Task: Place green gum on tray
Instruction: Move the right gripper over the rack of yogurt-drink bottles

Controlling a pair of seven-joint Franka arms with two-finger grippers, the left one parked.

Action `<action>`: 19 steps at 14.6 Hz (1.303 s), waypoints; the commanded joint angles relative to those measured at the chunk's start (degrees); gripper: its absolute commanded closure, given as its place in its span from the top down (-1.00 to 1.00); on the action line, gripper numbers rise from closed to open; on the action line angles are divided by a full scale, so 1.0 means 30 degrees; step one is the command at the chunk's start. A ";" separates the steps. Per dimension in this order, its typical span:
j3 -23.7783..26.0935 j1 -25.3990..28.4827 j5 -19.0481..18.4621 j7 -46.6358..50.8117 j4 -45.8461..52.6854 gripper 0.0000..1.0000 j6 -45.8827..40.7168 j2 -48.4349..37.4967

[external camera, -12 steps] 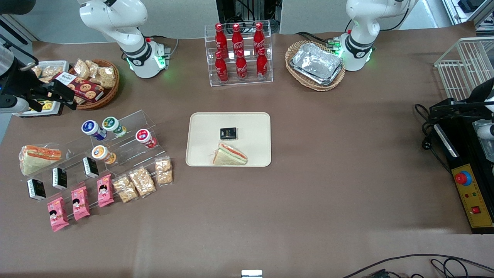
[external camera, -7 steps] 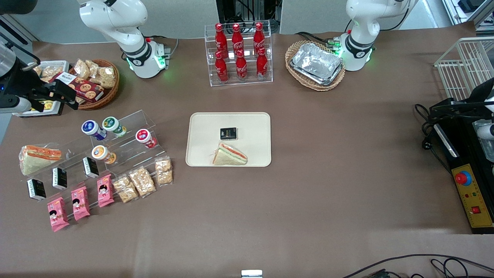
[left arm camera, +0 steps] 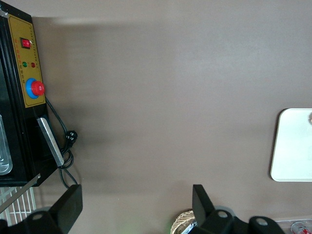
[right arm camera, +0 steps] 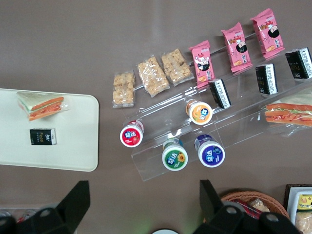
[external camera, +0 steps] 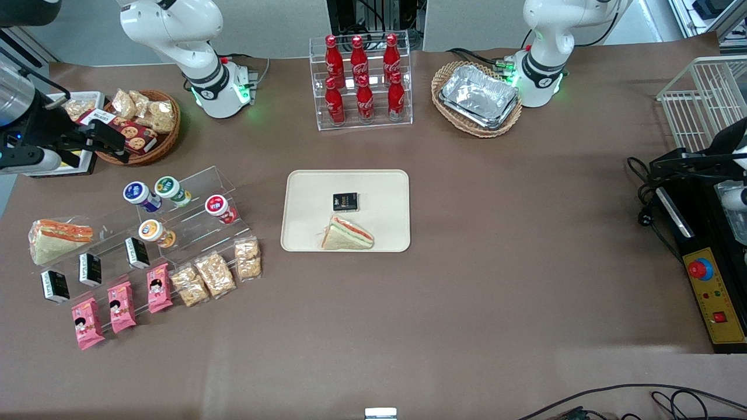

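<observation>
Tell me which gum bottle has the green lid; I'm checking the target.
The green gum on the clear stand's top step, beside the blue-lidded bottle. The open tool hovers by the wicker basket.

R arm tool (external camera: 108, 143) high, fingers wide apart, empty.

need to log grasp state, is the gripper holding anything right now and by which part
Nothing is held. The gripper is open and empty, above the table near the wicker snack basket; the green gum sits untouched on the acrylic stand.
</observation>
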 commanded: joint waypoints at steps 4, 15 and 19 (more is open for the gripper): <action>-0.0070 0.0210 -0.0296 -0.0498 -0.4662 1.00 0.2499 -0.2647; -0.0070 0.0210 -0.1526 -0.0498 -1.1403 1.00 0.8152 -0.5051; -0.0128 0.0151 -0.1555 -0.0498 -1.3247 1.00 1.0257 -0.5139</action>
